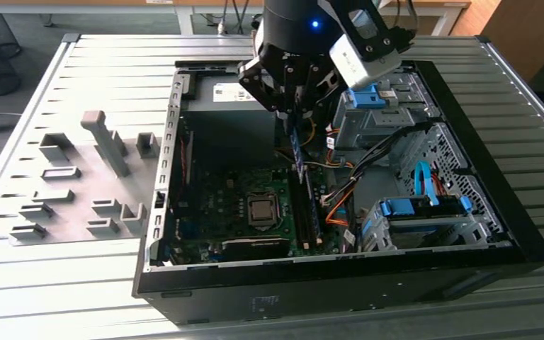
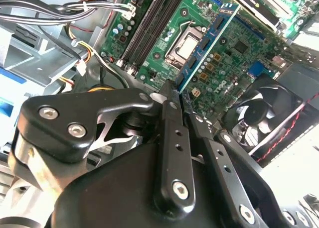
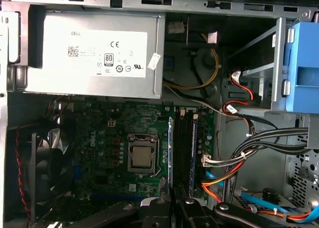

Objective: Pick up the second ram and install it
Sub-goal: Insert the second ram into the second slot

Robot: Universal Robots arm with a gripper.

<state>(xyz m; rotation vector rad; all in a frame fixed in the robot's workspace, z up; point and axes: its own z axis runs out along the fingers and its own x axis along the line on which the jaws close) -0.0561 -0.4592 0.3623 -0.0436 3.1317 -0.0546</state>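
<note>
second ram (image 2: 209, 43) | clamped edge-on in tool (image 2: 174, 91) | above motherboard slots (image 3: 187, 143)

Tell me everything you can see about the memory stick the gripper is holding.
The second ram is a slim, long rectangular stick with a blue-green circuit board and small black chips along its face. It stands on edge, pinched at one end between the black gripper fingers. It hangs above the green motherboard inside the open black computer case, near the long black slots, not yet seated.
</note>
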